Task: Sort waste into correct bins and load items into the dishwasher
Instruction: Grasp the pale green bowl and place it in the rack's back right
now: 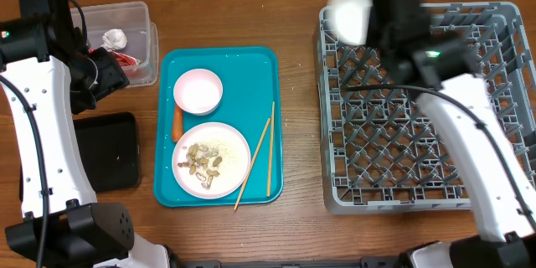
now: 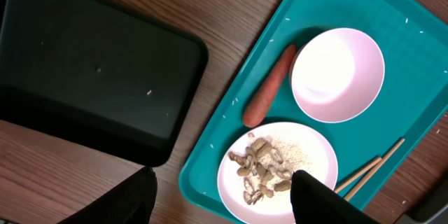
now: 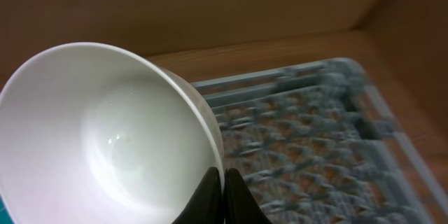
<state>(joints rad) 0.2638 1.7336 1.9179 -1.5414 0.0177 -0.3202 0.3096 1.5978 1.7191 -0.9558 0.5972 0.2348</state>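
right hand clamped on rim of glossy white bowl | left hand apart

A teal serving tray lies flat on the brown wooden desk, left of the desk's middle.

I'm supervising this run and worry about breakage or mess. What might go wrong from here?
The right tool pinches the white bowl only by its rim, at the grey rack's far corner. It may slip, land tilted on the pegs, or drop off the rack's edge. The plate holds peanut shells and crumbs, so tipping it carelessly could scatter them over the teal tray.
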